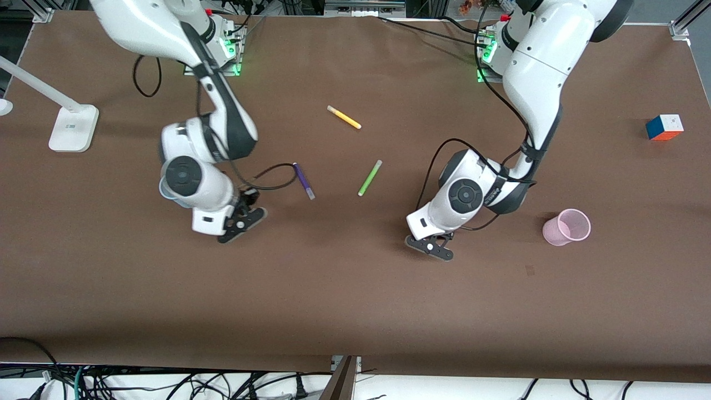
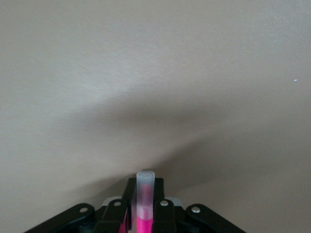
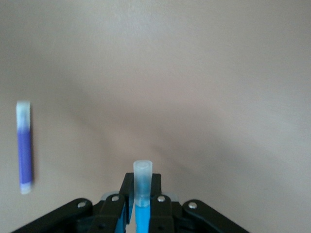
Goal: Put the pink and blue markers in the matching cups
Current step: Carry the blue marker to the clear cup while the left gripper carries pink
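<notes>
My left gripper [image 2: 145,188] is shut on the pink marker [image 2: 144,221], whose pale cap end sticks out past the fingertips. In the front view this gripper [image 1: 430,245] is over bare table, apart from the pink cup [image 1: 566,226], which stands upright toward the left arm's end. My right gripper [image 3: 142,183] is shut on the blue marker [image 3: 142,217], cap end out. In the front view it [image 1: 243,220] is over bare table. A pale blue cup rim [image 1: 163,191] shows from under the right arm's wrist; the rest of that cup is hidden.
A purple marker [image 1: 304,181] lies beside the right gripper and also shows in the right wrist view [image 3: 24,145]. A lime-green marker [image 1: 369,178] and a yellow marker [image 1: 344,117] lie mid-table. A colour cube [image 1: 664,127] and a white lamp base [image 1: 73,128] sit at the table's ends.
</notes>
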Controlling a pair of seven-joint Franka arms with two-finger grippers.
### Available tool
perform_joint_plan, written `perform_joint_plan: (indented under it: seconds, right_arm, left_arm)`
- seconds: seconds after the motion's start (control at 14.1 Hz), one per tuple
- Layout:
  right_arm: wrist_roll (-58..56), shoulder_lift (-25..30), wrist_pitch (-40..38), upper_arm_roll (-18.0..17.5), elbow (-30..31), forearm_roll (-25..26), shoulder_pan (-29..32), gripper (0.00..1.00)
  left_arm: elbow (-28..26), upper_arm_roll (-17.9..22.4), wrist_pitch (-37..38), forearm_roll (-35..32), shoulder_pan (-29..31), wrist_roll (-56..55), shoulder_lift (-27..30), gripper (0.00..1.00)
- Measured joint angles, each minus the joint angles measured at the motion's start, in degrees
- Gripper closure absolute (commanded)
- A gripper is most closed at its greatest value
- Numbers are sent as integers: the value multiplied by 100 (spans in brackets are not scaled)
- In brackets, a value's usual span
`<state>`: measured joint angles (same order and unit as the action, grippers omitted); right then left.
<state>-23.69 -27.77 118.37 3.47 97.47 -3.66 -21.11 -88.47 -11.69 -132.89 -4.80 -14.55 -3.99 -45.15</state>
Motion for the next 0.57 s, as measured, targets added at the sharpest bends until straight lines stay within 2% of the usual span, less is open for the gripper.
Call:
perform_joint_plan:
  seconds: [0.28, 0.42, 0.57]
  right_arm:
    - [-2241, 487, -951, 162, -8, -957, 459, 100]
    - [-3223, 616, -1325, 433, -6, -1369, 540, 100]
    - [-4151, 686, -1645, 796, -3, -1874, 546, 100]
  left_arm:
    - [778, -31, 1692, 121, 674, 1588, 430, 100]
    - [1147, -32, 2379, 436, 1017, 2487, 541, 100]
    - [1343, -27, 2740, 855, 1424, 3602, 549, 100]
